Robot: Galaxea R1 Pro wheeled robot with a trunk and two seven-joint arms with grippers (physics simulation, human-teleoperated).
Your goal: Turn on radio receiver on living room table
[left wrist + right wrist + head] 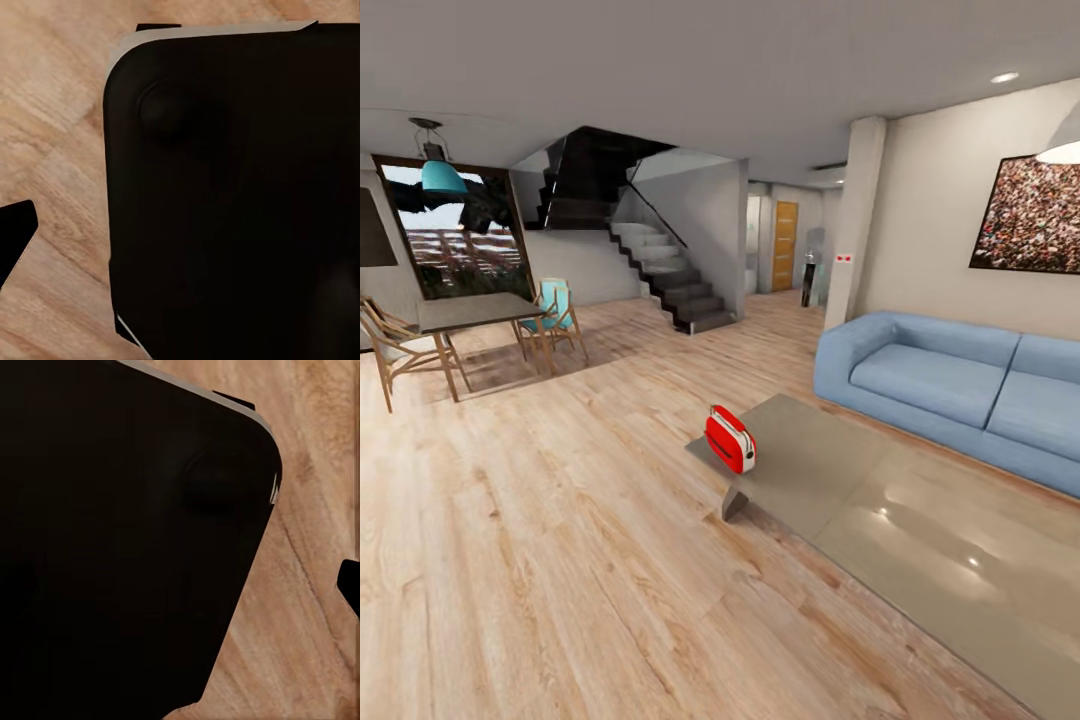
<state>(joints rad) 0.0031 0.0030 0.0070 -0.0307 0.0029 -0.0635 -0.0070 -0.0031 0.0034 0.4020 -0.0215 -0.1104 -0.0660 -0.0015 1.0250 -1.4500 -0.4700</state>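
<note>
On both wrist cameras I see mostly a black rounded body (232,195), the same kind of dark mass on the right side (112,532), with light wood plank floor (52,150) beyond it; a small black tip pokes in at the frame edge on each, but I cannot tell how far either gripper is parted or whether it carries anything. From the head camera, the red radio receiver (730,439) stands upright on the near-left corner of the table (920,540), a low wide slab with a glossy grey-beige top. Taking that radio as my landmark: the open plank floor (560,560) lies in front of it and to its left, bare all the way toward me. Behind the radio and to its right, just past the table's far edge, runs the pale-blue sofa (950,385), with the crowd picture (1028,215) on the beige wall above it. Well behind the radio and to its left stands a dark-topped dining table (465,312) with wooden chairs (400,350), a teal lamp (442,178) hanging over it. Straight behind the radio, further off, a dark staircase (670,275) climbs.
</note>
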